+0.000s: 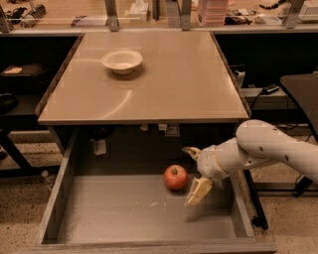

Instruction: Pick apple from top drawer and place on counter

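Observation:
The red apple (176,177) lies on the grey floor of the open top drawer (124,218), toward its back right. My gripper (194,171) is inside the drawer just right of the apple, on the white arm that comes in from the right. Its fingers are open: one finger (199,191) hangs in front and to the right of the apple, the other (190,151) sits behind it. The apple lies beside the gap between the fingers and is not held. The beige counter (164,89) is above and behind the drawer.
A white bowl (121,61) stands on the counter's far left part. A cluttered lighter bench (149,15) with metal posts runs along the back. The drawer's low side walls (54,193) flank the floor. A dark table (303,94) is at the right.

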Available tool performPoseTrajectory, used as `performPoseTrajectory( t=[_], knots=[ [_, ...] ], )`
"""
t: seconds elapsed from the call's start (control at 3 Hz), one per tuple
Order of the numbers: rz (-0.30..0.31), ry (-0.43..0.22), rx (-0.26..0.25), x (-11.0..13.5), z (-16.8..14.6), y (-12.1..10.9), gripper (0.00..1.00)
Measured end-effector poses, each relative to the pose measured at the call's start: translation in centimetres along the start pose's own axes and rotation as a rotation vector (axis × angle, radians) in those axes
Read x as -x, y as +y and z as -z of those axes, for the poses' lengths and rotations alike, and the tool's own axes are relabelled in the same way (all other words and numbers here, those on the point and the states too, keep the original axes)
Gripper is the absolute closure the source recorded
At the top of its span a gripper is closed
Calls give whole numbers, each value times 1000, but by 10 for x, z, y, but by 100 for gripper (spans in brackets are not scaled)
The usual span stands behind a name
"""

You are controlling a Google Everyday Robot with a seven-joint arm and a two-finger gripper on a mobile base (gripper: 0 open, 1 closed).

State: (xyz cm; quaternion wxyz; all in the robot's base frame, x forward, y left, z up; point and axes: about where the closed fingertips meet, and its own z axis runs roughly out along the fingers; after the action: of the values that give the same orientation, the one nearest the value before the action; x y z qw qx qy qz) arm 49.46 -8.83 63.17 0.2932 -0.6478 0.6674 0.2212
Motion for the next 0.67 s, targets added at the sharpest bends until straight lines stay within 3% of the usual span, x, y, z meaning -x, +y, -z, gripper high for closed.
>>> performPoseTrajectory(
  t=[0.67],
  knots=[
    [-28,-36,24,-2,-20,-9,0]
  ],
)
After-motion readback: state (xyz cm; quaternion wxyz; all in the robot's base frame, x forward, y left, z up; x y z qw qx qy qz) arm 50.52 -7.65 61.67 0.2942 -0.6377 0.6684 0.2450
